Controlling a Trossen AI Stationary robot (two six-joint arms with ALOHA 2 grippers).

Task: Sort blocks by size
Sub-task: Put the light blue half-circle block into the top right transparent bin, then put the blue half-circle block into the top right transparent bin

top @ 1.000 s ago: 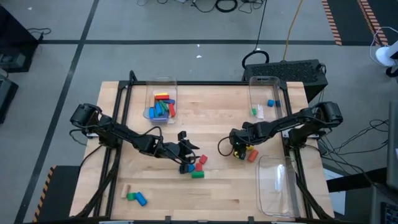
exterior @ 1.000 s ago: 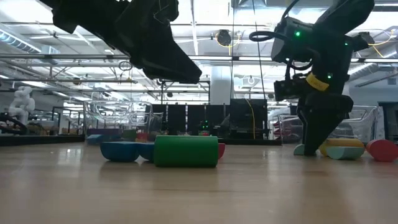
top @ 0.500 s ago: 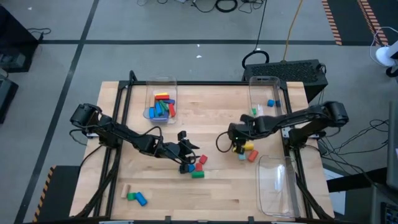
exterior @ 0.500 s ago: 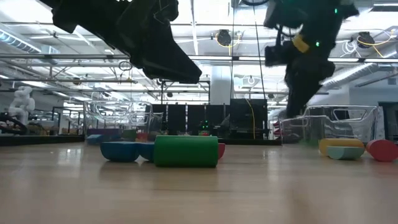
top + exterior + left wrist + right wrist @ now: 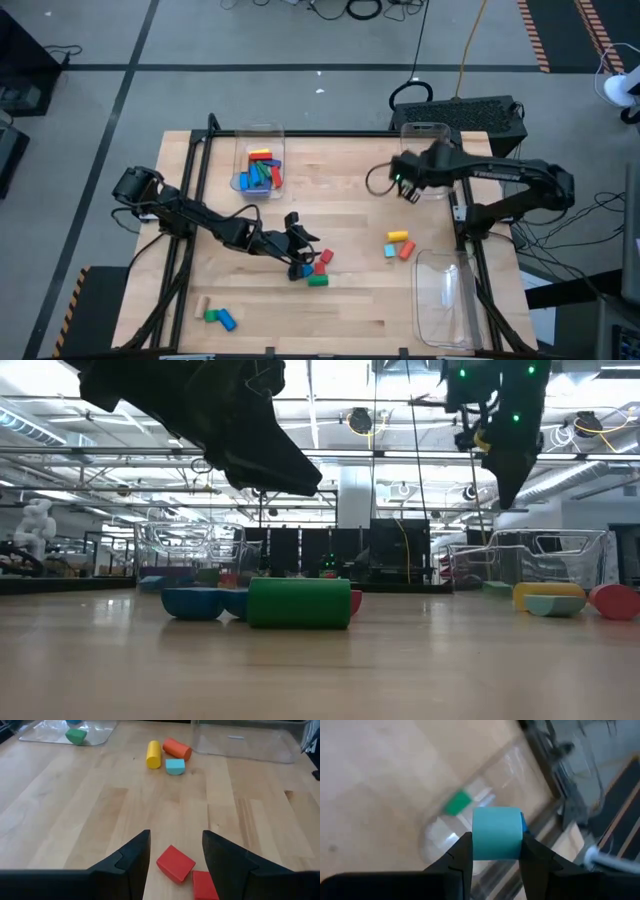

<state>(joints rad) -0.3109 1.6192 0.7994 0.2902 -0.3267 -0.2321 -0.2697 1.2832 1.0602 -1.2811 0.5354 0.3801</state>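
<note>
Hiding bin's blue block [image 5: 521,821]: gripped light-blue block [image 5: 496,833].

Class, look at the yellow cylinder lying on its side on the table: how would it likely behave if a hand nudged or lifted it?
The yellow cylinder lies on its curved side, so a sideways nudge would probably roll it. It looks like solid painted wood, so likely stiff and light. The orange cylinder and light blue block sit close beside it and might get knocked.
</note>
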